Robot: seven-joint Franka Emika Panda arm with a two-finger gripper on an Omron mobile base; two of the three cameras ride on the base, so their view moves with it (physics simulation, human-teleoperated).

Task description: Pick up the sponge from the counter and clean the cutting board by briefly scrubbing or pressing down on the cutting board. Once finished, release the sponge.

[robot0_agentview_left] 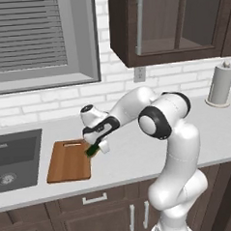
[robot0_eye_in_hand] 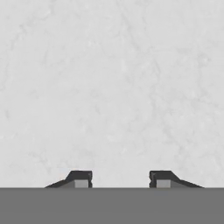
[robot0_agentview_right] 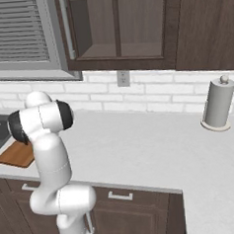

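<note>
The gripper (robot0_agentview_left: 96, 148) hangs at the right edge of the cutting board (robot0_agentview_left: 67, 163), and the sponge (robot0_agentview_left: 92, 150), a dark green sliver, sits right under it where board meets worktop (robot0_agentview_left: 134, 152). In the hand view the fingers (robot0_eye_in_hand: 79, 177) stand wide apart with bare worktop between them, so they hold nothing. By my read, pickup and scrubbing are still ahead. No readable writing anywhere.

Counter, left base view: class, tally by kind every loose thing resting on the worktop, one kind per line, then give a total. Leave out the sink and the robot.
Cutting board: 1
Sponge: 1
Paper towel roll: 1
Total: 3
</note>
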